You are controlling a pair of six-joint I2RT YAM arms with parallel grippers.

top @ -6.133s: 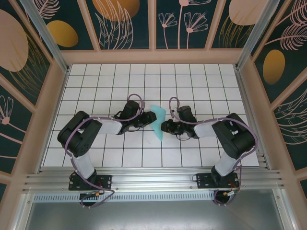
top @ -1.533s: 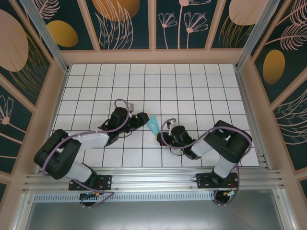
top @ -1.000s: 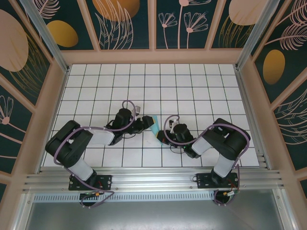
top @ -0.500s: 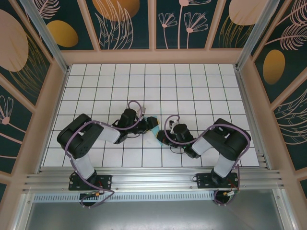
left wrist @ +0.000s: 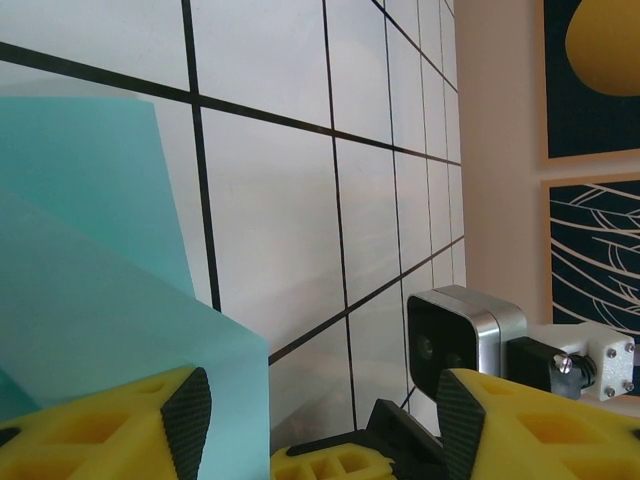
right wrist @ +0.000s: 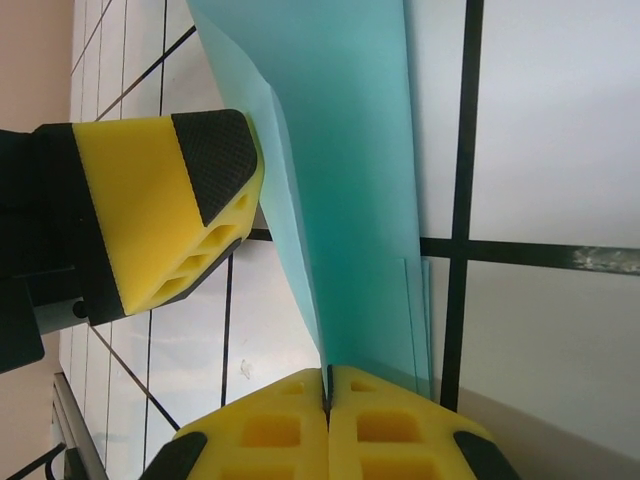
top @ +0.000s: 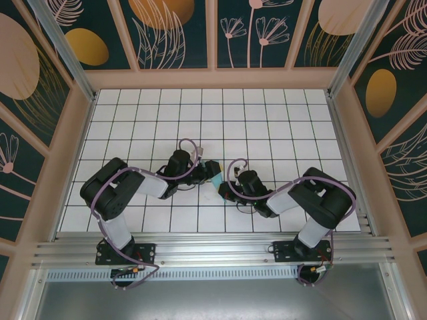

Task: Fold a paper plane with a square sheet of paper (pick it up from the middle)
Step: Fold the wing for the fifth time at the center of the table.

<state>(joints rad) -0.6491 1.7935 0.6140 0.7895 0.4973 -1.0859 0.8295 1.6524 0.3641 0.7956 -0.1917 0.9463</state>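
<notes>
Pinching the paper (right wrist: 350,150) at its lower edge, my right gripper (right wrist: 327,388) is clamped on it, both pads pressed together with the sheet rising out from between them. The paper is already folded into layers and stands on edge over the white gridded surface (left wrist: 270,200), between my two arms and toward the near side. My left gripper (left wrist: 322,418) is spread apart and holds nothing. One of its pads is just beside the sheet's face, but I cannot tell whether the sheet sits inside the gap. To do this step well, I judge I should hold the right pinch firm, bring the left pads squarely around the free layers, and close only once the edges line up. Otherwise the crease may skew or the thin paper buckle.
</notes>
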